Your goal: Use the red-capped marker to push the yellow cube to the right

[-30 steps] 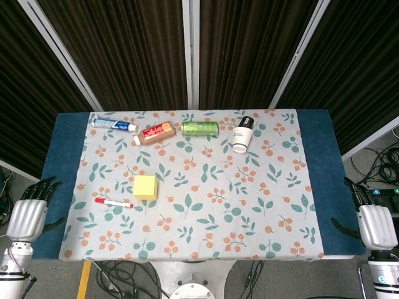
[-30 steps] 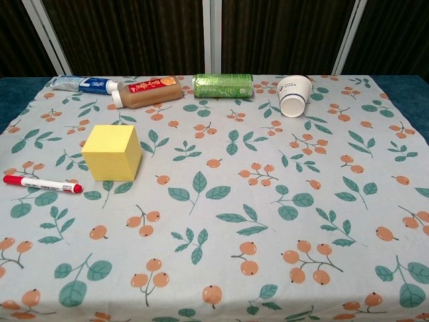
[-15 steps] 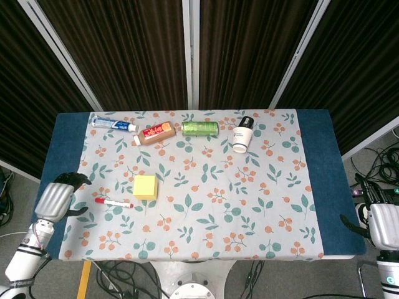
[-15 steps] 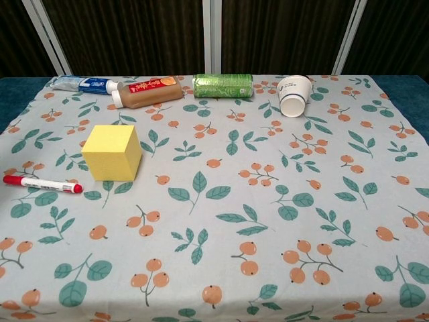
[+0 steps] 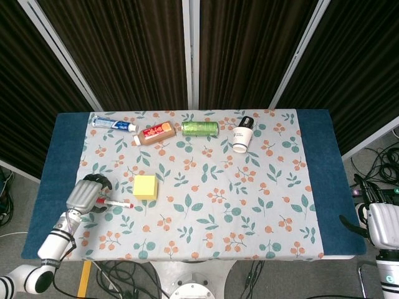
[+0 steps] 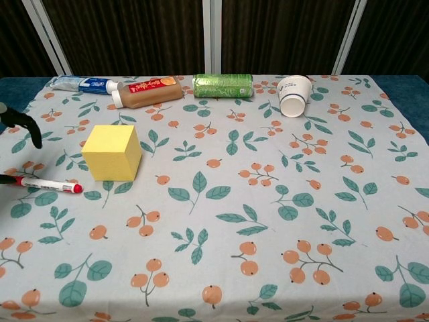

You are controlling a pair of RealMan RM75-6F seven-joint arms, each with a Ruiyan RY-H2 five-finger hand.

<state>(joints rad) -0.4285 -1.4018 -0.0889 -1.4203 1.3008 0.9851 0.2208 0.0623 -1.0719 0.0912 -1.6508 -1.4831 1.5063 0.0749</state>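
So far nothing of the push itself looks done: the yellow foam-like cube (image 5: 145, 187) sits on the floral-clothed table (image 5: 262, 205) towards its left side, and the slim white marker with the red cap (image 5: 118, 204) lies flat just left of and a little nearer than the cube, apart from it, red cap pointing away from the cube. The left hand (image 5: 88, 194) is over the marker's cap end. In the chest view a dark fingertip (image 6: 9, 179) appears to touch that end while another finger (image 6: 27, 126) curves above. Whether the fingers have closed on the marker I cannot tell; it lies on the cloth, not lifted. The right hand (image 5: 381, 225) hangs off the table's right edge, well away; its fingers are open and it is empty.

Left to do, by my reading: secure the marker, set its tail end against the cube's left face, and slide the cube rightwards.
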